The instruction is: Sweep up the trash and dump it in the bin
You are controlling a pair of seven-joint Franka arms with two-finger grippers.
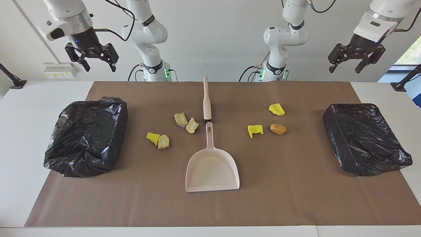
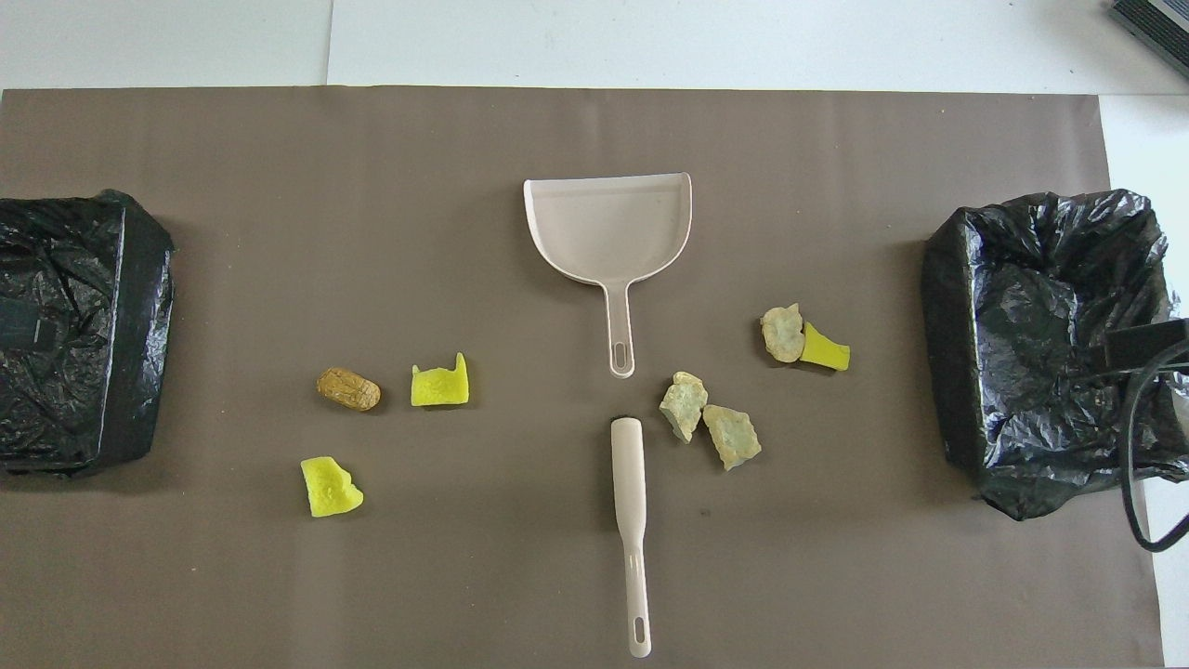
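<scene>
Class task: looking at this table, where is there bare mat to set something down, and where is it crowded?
Bare: the mat beside and past the dustpan, away from the robots. Crowded: trash chunks flanking the brush, between both black-lined bins.

Both arms wait raised at the robots' end of the table, wrists angled downward. The left gripper (image 1: 356, 64) hangs in the air with its fingers spread apart and nothing between them. The right gripper (image 1: 95, 63) is likewise raised, fingers spread and holding nothing.

Yellow wedges (image 2: 440, 386) 3; rock lumps (image 2: 683, 405) 4; bins (image 1: 87, 135) 2.
</scene>
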